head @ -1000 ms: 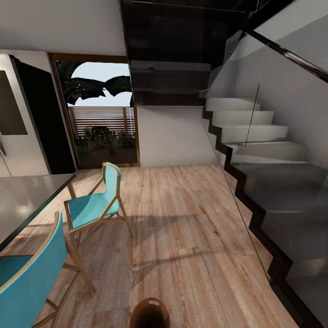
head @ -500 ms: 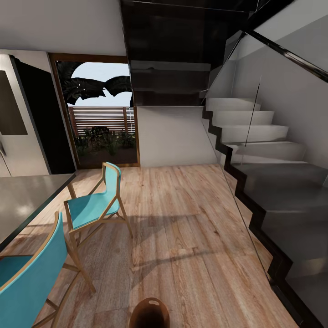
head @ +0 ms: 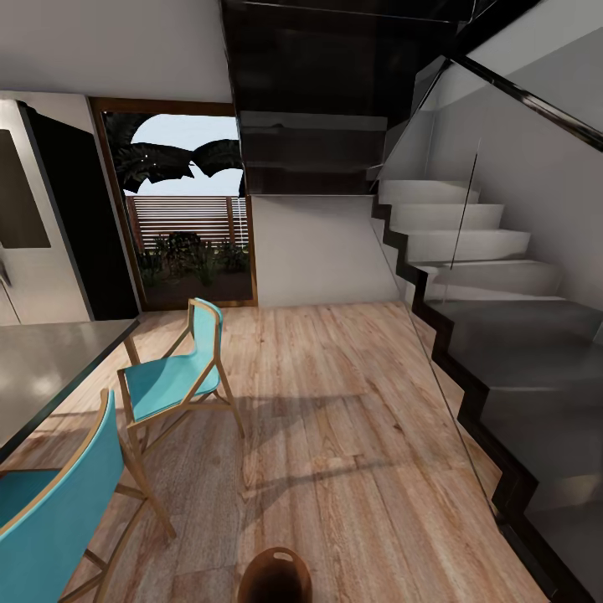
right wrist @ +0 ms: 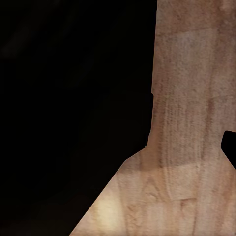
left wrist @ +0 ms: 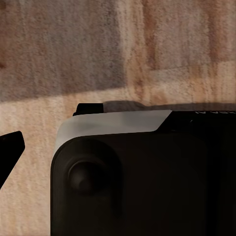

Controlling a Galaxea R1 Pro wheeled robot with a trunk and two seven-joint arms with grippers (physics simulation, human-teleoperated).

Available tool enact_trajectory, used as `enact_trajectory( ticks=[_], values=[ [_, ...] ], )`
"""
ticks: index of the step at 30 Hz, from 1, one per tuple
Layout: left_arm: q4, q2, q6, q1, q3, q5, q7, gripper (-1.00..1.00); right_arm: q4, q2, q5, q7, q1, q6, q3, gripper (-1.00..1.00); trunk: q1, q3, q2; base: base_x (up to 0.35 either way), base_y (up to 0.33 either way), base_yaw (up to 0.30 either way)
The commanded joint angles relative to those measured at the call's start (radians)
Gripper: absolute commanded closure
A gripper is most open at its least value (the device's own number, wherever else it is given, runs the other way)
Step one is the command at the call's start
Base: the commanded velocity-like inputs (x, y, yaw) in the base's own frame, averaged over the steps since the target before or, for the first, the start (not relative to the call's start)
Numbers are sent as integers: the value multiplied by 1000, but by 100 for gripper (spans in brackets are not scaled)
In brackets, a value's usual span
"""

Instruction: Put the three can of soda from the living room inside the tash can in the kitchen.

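Observation:
The tash can (head: 275, 578), a round brown bin with a slot handle cut into its rim, stands on the wood floor at the near edge of the head view, right in front of me. The cans of soda are out of view. One dark fingertip (left wrist: 10, 147) of my left gripper (left wrist: 118, 150) sits at the frame's edge, over floorboards and beside a black and grey part of my own body. My right gripper (right wrist: 118, 147) likewise has one fingertip (right wrist: 230, 147) at the frame's edge, beside a large dark shape. Both grippers are spread open with nothing in them.
The steel fridge (head: 33, 234) stands at the far left of the kitchen. A grey table (head: 42, 368) with two turquoise chairs (head: 172, 377) (head: 50, 502) occupies the left. A staircase with a glass balustrade (head: 502, 335) lines the right. A glass door (head: 188, 226) lies ahead across open wood floor (head: 335, 419).

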Motion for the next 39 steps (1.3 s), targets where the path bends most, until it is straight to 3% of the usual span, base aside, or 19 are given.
enact_trajectory(
  ticks=[1,39],
  values=[
    [0,0,0,0,0,0,0,-100,0,0,0,0,0,0,0,-100,0,0,0,0,0,0],
    [0,0,0,0,0,0,0,-100,0,0,0,0,0,0,0,-100,0,0,0,0,0,0]
  ],
)
